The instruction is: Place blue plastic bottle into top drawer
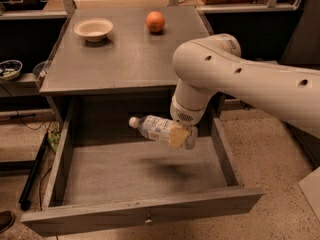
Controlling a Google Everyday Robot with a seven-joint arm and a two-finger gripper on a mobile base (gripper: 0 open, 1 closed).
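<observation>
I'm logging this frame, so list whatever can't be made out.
Camera view throughout.
1. The gripper, shut on the bottle above the open drawer: its far finger is hidden behind the bottle.
2. Label of the bottle: print too small to read.
3. Back right corner of the drawer: hidden by the arm.
4. Base of the arm: cut off by the right edge.

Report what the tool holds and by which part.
The tool holds the blue plastic bottle by its lower body, near the base, cap end free, over the open top drawer.
</observation>
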